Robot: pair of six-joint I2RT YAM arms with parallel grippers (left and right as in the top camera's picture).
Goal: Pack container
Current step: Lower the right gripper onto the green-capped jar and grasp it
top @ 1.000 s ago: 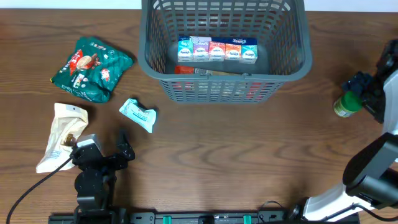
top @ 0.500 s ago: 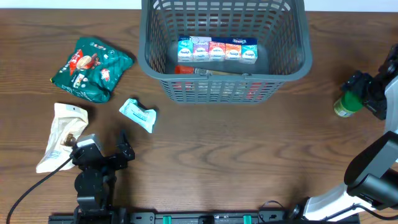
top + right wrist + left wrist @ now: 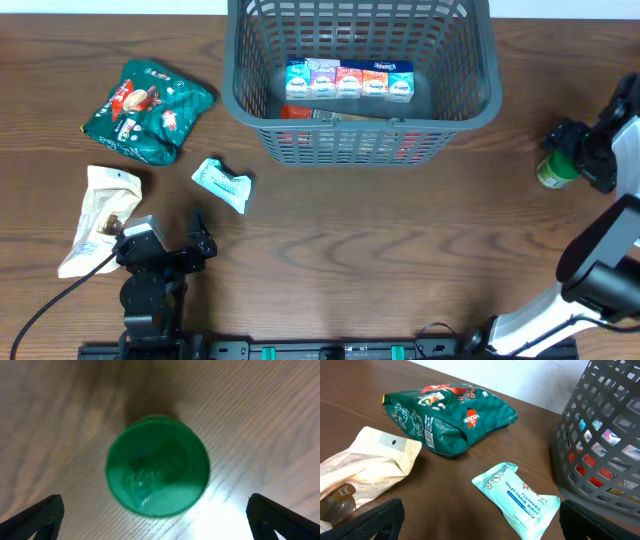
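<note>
dark wood-grain table under grey container, white wall behind.

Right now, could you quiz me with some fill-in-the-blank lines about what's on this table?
The bottle has a ___ cap.
The left end effector and the right end effector are both ___.
The row of cartons sits inside the ___.
Missing words: green; open; basket.
</note>
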